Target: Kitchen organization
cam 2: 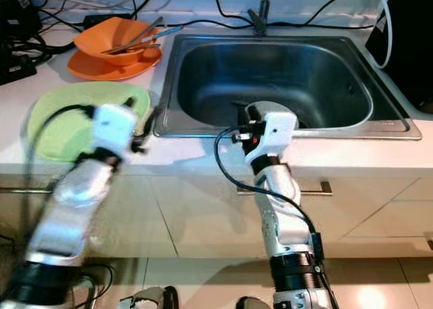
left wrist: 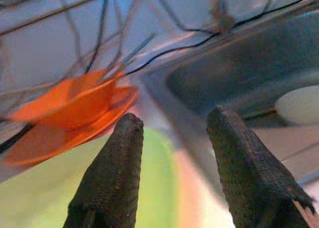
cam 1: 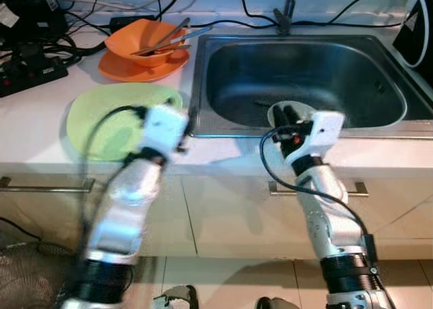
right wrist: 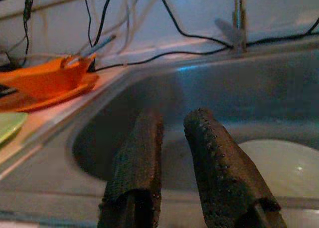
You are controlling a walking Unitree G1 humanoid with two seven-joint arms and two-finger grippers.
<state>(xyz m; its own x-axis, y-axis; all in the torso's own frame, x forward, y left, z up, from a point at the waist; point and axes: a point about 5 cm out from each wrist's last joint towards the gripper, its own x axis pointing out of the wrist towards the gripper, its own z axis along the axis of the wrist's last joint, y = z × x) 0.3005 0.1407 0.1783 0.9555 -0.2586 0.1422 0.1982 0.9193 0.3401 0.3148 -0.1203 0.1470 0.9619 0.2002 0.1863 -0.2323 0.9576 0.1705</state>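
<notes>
A light green plate [cam 1: 101, 123] lies on the white counter left of the steel sink [cam 1: 304, 72]. Behind it an orange bowl [cam 1: 145, 42] holding metal utensils [cam 1: 166, 38] sits on an orange plate [cam 1: 118, 69]. My left gripper [left wrist: 174, 115] hovers open over the green plate's right edge, nothing between its fingers. My right gripper [cam 1: 287, 123] reaches over the sink's front rim, open by a narrow gap and empty. A white dish [right wrist: 284, 163] rests in the sink just beyond it, partly hidden by the gripper in the head views.
Black cables and a power strip [cam 1: 30, 72] crowd the counter's back left. The faucet base [cam 1: 284, 15] stands behind the sink. A black appliance [cam 1: 416, 32] stands at the far right. Cabinet drawers with handles [cam 1: 352, 187] run below the counter.
</notes>
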